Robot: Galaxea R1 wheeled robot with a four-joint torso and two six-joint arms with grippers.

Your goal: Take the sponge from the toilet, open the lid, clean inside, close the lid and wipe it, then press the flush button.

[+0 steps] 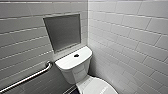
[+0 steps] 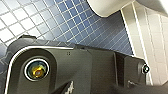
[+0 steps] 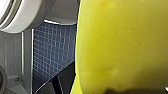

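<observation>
The white toilet point(image 1: 73, 66) stands in the corner of the tiled walls, its tank facing me. The small dark flush button point(image 1: 76, 55) sits in the middle of the tank top. Below it the white lid point(image 1: 96, 86) lies down over the bowl, with faint grey lettering on it. The bright yellow sponge point(image 3: 120, 45) looms large in the right wrist view, held in my right gripper, with the toilet's white rim point(image 3: 22, 15) beside it. The left wrist view shows the underside of the bowl point(image 2: 110, 6) above the floor. My left gripper holds nothing.
A metal grab bar point(image 1: 27, 78) runs along the left wall beside the tank. A grey panel point(image 1: 63, 31) is set in the wall behind the tank. Dark blue floor tiles point(image 2: 75, 22) lie under the bowl. White wall tiles point(image 1: 130, 37) close in on the right.
</observation>
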